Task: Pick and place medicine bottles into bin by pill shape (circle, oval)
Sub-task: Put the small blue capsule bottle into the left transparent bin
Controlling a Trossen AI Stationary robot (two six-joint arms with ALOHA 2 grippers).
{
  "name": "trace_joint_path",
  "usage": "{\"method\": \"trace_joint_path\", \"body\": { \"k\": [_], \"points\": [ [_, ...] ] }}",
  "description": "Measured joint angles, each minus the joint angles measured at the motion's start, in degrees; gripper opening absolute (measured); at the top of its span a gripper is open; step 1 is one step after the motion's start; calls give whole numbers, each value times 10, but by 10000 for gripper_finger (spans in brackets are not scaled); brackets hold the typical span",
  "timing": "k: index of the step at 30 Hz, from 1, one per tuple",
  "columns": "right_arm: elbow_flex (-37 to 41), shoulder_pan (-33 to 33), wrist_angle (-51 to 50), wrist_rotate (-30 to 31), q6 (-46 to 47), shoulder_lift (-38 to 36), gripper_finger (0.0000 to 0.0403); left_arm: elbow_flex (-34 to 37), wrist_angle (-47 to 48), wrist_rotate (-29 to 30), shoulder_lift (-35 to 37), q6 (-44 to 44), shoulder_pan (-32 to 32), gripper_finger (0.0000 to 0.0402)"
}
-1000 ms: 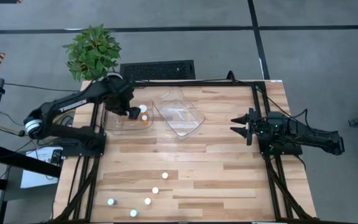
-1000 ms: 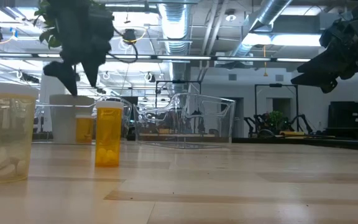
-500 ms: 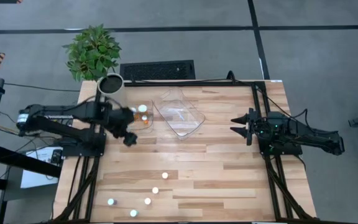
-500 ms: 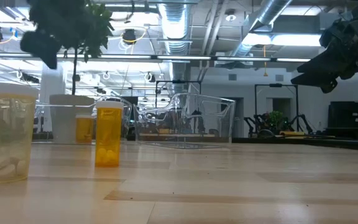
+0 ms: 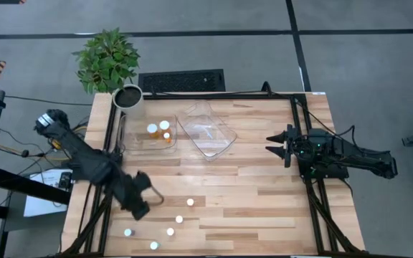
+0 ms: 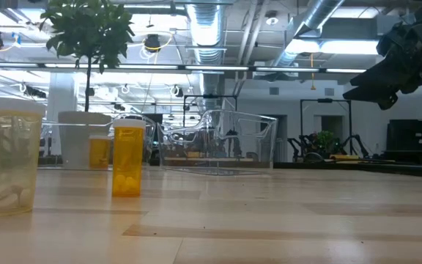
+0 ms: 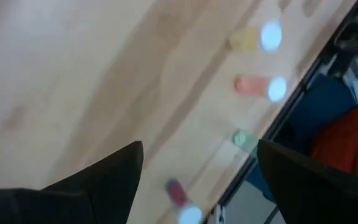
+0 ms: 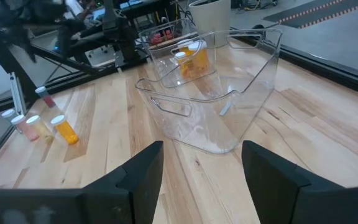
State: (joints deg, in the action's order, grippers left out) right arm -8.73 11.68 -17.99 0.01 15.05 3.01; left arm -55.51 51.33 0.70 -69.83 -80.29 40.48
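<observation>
Medicine bottles (image 5: 170,231): five loose at table's 7 o'clock, three in left tub (image 5: 151,134). Left gripper (image 5: 146,201) empty, fingers apart, above cluster; next: descend, grasp nearest. Right gripper (image 5: 276,144) idle, fingers apart.

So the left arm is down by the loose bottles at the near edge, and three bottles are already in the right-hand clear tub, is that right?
Not quite. The left gripper is indeed by the loose bottles, but the bottles already binned sit in the left clear tub. The right-hand tub holds none, as the high view shows.
</observation>
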Motion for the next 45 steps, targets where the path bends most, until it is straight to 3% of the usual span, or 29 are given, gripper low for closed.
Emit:
{"method": "trace_joint_path", "body": {
  "k": [5, 11, 14, 26, 41, 45],
  "points": [
    [0, 0, 0, 0, 0, 0, 225, 0, -41, -24, -62, -81, 71, 309],
    [0, 0, 0, 0, 0, 0, 225, 0, -62, -115, -131, -152, 122, 309],
    [0, 0, 0, 0, 0, 0, 225, 0, -77, -133, -155, -179, 140, 309],
    [0, 0, 0, 0, 0, 0, 225, 0, -101, -108, -203, -194, 162, 309],
    [0, 0, 0, 0, 0, 0, 225, 0, -95, -107, -203, -177, 162, 308],
    [0, 0, -2, 0, 1, 0, 225, 0, -92, -108, -203, -172, 162, 293]
  ]
}}
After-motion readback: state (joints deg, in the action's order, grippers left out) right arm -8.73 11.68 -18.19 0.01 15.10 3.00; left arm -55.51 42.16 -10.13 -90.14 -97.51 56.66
